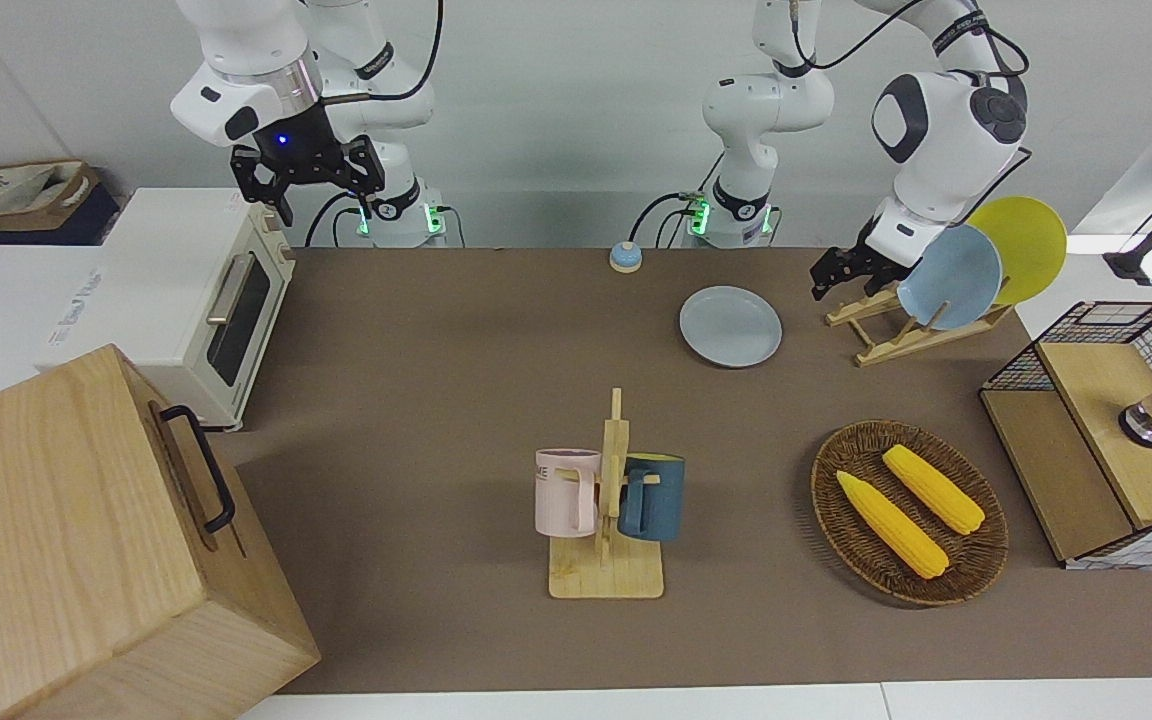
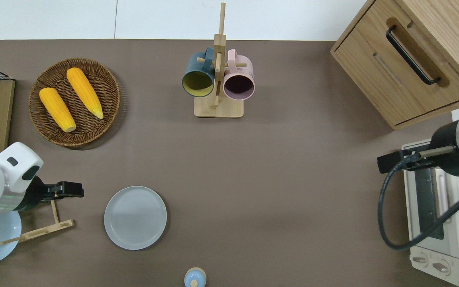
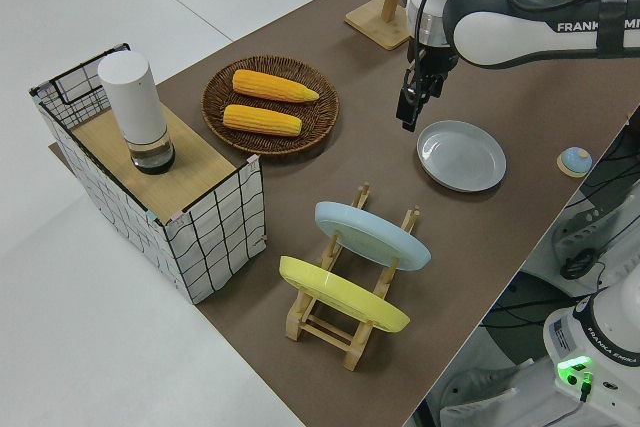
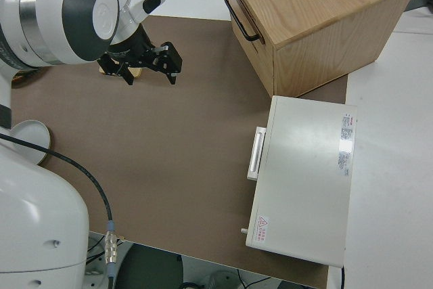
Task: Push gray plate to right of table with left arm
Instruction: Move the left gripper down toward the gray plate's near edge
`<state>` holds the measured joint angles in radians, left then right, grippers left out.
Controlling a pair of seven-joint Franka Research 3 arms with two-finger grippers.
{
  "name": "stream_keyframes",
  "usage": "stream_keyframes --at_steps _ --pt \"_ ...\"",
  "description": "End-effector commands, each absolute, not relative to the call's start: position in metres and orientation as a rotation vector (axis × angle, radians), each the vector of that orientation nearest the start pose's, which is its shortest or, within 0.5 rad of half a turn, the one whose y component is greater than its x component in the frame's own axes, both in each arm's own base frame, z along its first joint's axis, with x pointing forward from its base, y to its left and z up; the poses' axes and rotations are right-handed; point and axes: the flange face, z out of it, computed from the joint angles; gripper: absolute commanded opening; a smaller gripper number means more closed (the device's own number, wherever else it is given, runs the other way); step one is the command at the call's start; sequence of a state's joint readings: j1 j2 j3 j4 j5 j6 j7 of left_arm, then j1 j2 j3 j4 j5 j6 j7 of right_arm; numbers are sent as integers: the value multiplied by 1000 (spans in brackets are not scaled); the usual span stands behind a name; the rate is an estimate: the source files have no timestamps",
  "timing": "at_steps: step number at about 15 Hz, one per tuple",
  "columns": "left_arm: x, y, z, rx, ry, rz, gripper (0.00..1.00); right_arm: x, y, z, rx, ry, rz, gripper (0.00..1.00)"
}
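Gray plate (image 2: 135,217) smooth, satin; table (image 2: 285,179) covering matte brown; basket (image 2: 106,99) rough woven wicker.

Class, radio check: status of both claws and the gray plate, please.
Left claw over the wooden plate rack, clear of the plate. Right arm parked. Gray plate flat on the table, untouched. Path unobstructed.

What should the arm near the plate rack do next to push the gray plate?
Probably lower the left end effector to table height beside the gray plate, on the edge toward the wooden rack. It hangs over the rack's end, apart from the plate, so it cannot push yet. The right arm is parked.
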<state>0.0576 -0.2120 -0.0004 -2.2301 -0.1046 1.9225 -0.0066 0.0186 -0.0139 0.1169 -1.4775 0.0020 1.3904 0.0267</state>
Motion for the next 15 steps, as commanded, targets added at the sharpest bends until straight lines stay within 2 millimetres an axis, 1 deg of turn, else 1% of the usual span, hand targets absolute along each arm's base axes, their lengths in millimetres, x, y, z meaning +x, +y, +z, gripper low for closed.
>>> stream_keyframes --at_steps 1,3,4,12,15 --pt "436 11 431 -3225 -135 86 998 524 70 664 -3131 -159 121 983" --pt "427 2 419 -3220 -106 90 995 524 70 664 -3131 -159 121 983" --pt "423 1 414 -3218 -103 83 995 524 71 664 -3131 -164 121 983" --pt "406 -14 378 -3199 -59 97 995 524 70 664 -3131 -161 121 983" --pt "403 -20 367 -3191 -37 95 995 524 70 664 -3131 -159 121 983"
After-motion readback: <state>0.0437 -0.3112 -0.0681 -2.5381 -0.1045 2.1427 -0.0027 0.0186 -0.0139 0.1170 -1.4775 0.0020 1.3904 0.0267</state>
